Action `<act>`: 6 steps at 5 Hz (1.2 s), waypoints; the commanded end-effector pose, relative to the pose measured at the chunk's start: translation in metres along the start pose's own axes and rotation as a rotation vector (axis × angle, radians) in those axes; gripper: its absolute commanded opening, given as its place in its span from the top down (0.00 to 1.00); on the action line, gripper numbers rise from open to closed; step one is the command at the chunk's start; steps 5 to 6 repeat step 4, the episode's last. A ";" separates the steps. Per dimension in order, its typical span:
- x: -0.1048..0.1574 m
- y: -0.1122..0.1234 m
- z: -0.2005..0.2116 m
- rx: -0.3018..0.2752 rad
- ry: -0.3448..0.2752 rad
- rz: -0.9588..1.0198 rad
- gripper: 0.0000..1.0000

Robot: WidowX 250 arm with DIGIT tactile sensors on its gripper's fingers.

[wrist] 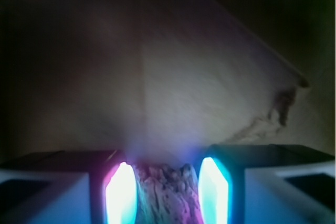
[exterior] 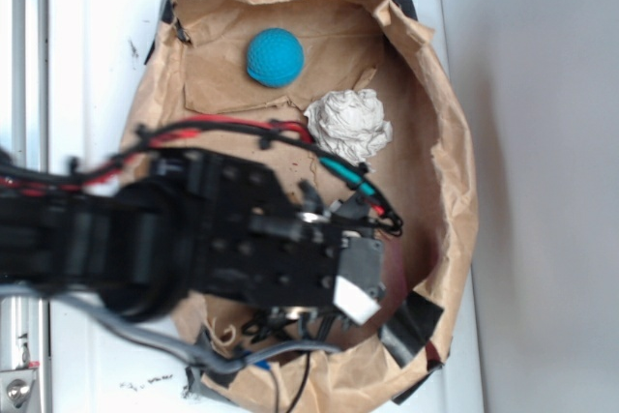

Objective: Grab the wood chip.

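Note:
The wood chip [wrist: 166, 195] shows in the wrist view as a rough, grainy sliver with a jagged top end. It fills the gap between my two glowing pads, with the left pad [wrist: 121, 195] and the right pad [wrist: 212, 192] against its sides. My gripper [wrist: 167, 182] is shut on it. In the exterior view the gripper [exterior: 354, 285] points down over the lower right of the brown paper [exterior: 447, 152], and the black arm hides the wood chip.
A teal ball [exterior: 275, 56] lies at the back of the paper-lined hollow, with a crumpled white paper wad [exterior: 350, 124] to its right. The raised crinkled paper rim rings the hollow. Red and black cables [exterior: 232, 128] run along the arm.

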State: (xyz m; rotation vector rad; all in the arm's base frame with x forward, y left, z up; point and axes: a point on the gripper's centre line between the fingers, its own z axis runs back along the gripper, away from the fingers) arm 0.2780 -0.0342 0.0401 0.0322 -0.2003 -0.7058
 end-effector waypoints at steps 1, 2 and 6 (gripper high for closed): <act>-0.025 0.014 0.112 0.033 -0.234 0.188 1.00; -0.024 0.024 0.152 0.032 -0.271 0.281 1.00; -0.024 0.025 0.154 0.114 -0.220 0.391 1.00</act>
